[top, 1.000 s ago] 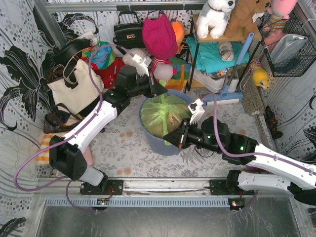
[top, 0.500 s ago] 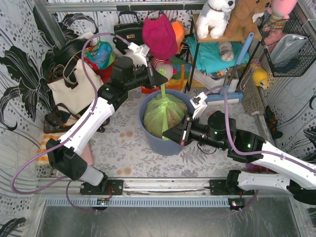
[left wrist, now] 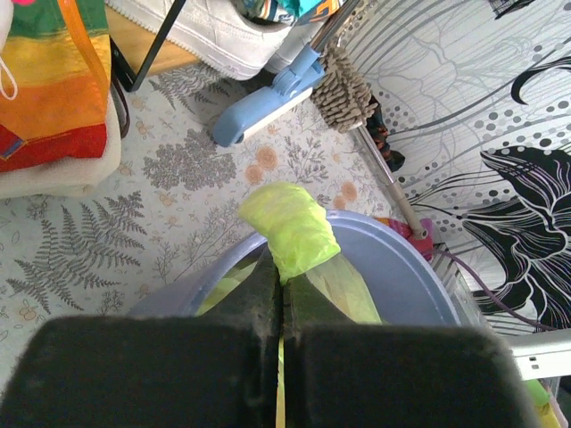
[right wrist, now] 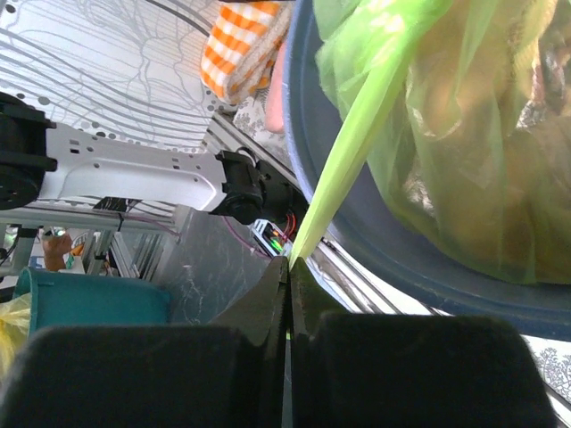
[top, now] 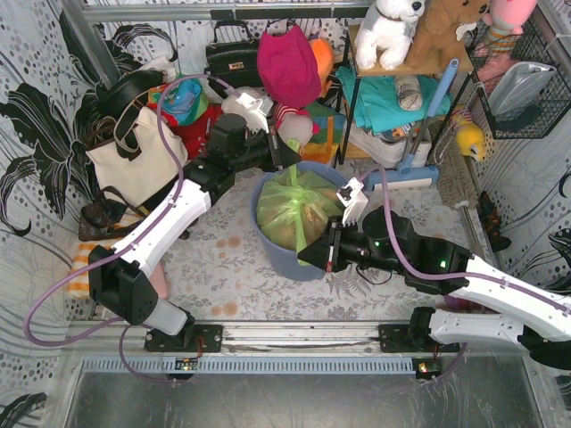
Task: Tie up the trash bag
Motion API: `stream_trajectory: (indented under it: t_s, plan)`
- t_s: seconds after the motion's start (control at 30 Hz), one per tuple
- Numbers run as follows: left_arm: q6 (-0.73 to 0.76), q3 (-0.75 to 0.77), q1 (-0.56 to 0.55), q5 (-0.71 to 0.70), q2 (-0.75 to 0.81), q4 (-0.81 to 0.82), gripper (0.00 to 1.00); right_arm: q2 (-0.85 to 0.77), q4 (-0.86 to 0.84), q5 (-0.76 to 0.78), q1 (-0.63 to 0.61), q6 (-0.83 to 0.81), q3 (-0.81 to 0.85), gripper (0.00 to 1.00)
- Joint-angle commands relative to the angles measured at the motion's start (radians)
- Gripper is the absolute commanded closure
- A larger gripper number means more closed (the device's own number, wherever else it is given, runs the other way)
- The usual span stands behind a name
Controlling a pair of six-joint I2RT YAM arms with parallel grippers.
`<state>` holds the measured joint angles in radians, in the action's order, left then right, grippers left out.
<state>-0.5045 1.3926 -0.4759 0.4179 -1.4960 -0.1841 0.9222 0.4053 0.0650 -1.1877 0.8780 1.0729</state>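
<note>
Here's the trash bag, sitting down inside the round blue-grey bin in the middle of the patterned tabletop. Crumpled brown paper shows through its thin green skin. Both arms are on it.

The left tool is up at the far rim of the bin. The left wrist view shows its jaws pressed right together on a twisted strip of the bag's mouth. A rolled green end pokes out just past the fingertips, over the bin's blue rim. Beyond that rim a blue mop lies on the floral mat.

The right tool is over at the near side of the bin, at about rim height. Its jaws are closed tight too, pinching a second green strip. In the right wrist view that strip runs taut from the fingertips straight up to the bulging bag, crossing the bin's rim on the way. An orange checked cloth shows behind it.

So two strips are pulled out from the top of the bag, one toward the back and one toward the front. The bag's body is nested in the bin between the two tools. A cream tote bag stands well off to the left, apart from all this.
</note>
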Motion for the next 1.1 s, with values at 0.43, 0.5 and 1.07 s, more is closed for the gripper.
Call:
stream_trajectory:
  t_s: [0.43,0.5,1.07]
  plan:
    - [-0.038,-0.033,0.01,-0.003,0.037,0.141,0.72,-0.051,-0.003,-0.017,-0.004,0.03,-0.016,1.0]
    - [-0.036,-0.025,0.01,0.001,0.046,0.143,0.56,-0.052,-0.015,-0.014,-0.003,0.026,-0.01,0.8]
    - [0.099,0.087,0.05,-0.429,0.215,0.035,0.2,0.069,0.106,0.421,-0.002,-0.294,0.359,0.3]
